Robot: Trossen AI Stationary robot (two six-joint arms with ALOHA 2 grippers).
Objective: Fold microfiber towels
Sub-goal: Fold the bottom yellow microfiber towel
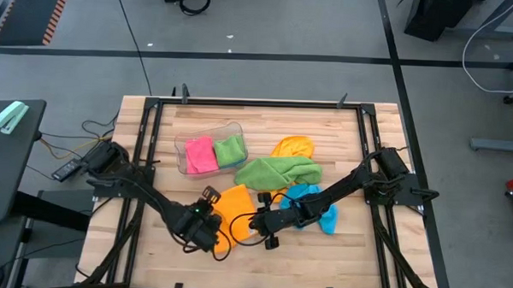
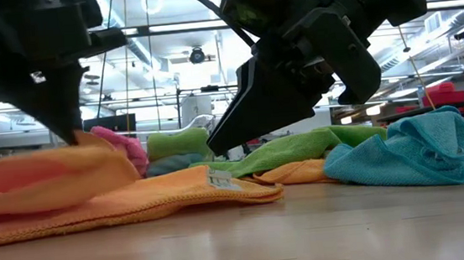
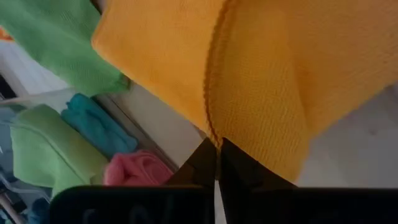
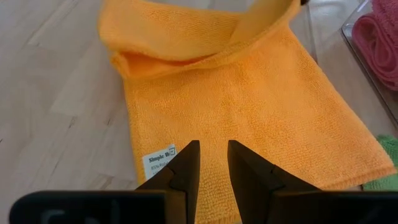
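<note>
An orange microfiber towel (image 1: 234, 205) lies flat on the wooden table (image 1: 321, 257), with its left part raised and curled over. My left gripper (image 3: 217, 144) is shut on that raised part. My right gripper (image 4: 213, 146) stands open over the towel's other end, beside the white label (image 4: 158, 162). Behind lie a loose green towel (image 1: 277, 172), a second orange towel (image 1: 292, 147) and a sky blue towel (image 1: 310, 201). A pink towel (image 1: 200, 154) and a green towel (image 1: 231, 149) sit folded in the clear tub (image 1: 181, 146). My left gripper pinches the orange towel's stitched hem (image 3: 211, 118) between its two fingers, slanting down from above. The held part (image 2: 42, 176) is lifted and droops in a slack fold over the flat rest of the towel (image 2: 137, 201), which stays on the table. My right gripper's fingertips (image 2: 213, 151) hang close over the towel's label end; whether they touch it I cannot tell.
The clear tub stands at the far left of the table. The loose towels crowd the middle and right. Bare wood lies along the near edge (image 1: 321, 266). Black frame rails (image 1: 145, 157) run along the table's sides.
</note>
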